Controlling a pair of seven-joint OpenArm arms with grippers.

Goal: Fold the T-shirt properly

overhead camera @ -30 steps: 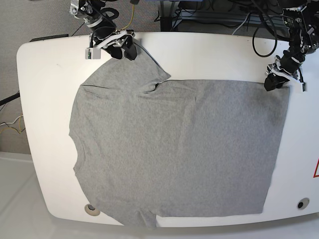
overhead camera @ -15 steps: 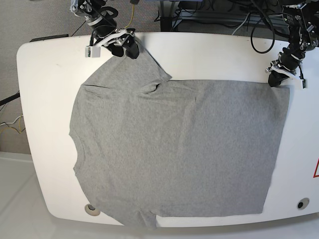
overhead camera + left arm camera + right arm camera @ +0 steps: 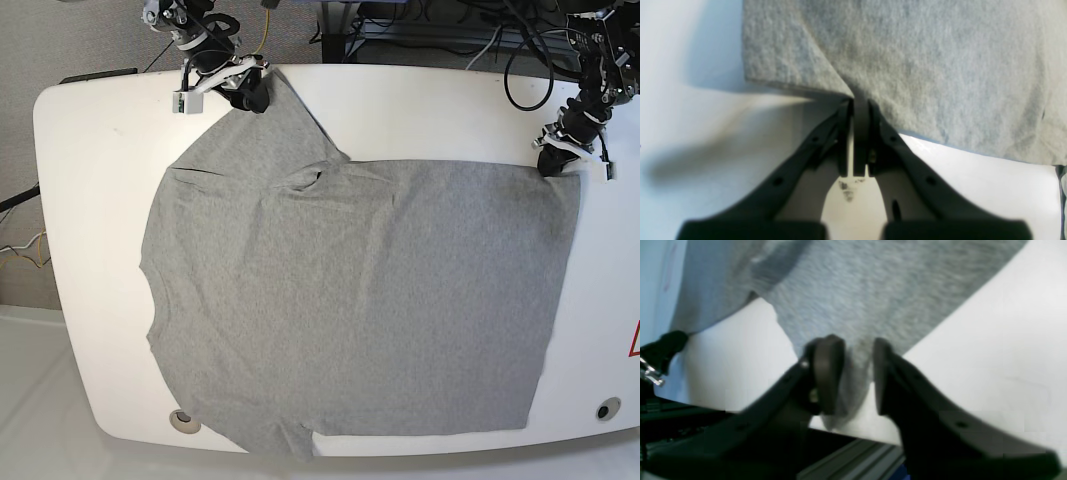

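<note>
Base view shows the T-shirt [image 3: 350, 300] spread flat on the table [image 3: 90, 180], unfolded; the right gripper [image 3: 243, 92] pinches its sleeve, the left gripper [image 3: 556, 158] its hem corner.

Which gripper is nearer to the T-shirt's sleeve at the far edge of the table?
Right. The right gripper has its jaws on the tip of that sleeve of the T-shirt. The left gripper is at the hem corner, across the table.

The table [image 3: 400, 110] is viewed from above by the base camera; its far edge is seen close-up by both wrist cameras.
</note>
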